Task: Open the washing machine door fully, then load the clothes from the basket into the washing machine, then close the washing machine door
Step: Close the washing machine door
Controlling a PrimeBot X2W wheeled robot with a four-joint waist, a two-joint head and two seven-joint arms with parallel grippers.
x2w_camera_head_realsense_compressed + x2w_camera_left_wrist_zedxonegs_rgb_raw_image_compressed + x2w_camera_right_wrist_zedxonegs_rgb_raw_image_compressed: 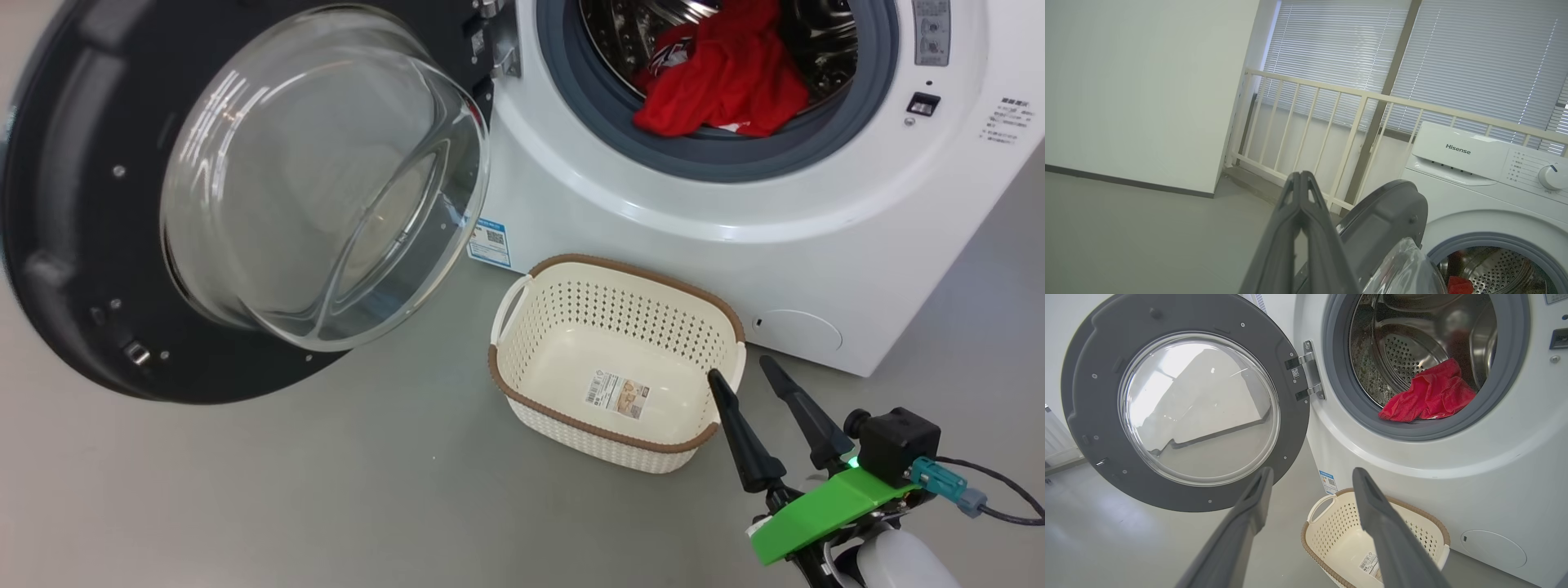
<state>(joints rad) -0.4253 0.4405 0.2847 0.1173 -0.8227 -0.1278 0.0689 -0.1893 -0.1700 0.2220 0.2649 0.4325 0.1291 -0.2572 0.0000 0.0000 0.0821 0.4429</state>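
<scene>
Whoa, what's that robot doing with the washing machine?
It is doing laundry. The red clothes already lie in the drum of the washing machine, and the basket on the floor is empty. The washing machine door stands wide open. The right pincer hangs open beside the basket, holding nothing. The left pincer is shut on nothing, up by the door's outer side. Closing the door is what is left.

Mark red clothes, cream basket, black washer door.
bright red fabric clothes (718, 90), head view, middle of the heap.
cream-white perforated plastic basket (620, 318), head view, far inner wall.
round glossy black washing machine door (1090, 388), right wrist view, frame left of the glass.
</scene>
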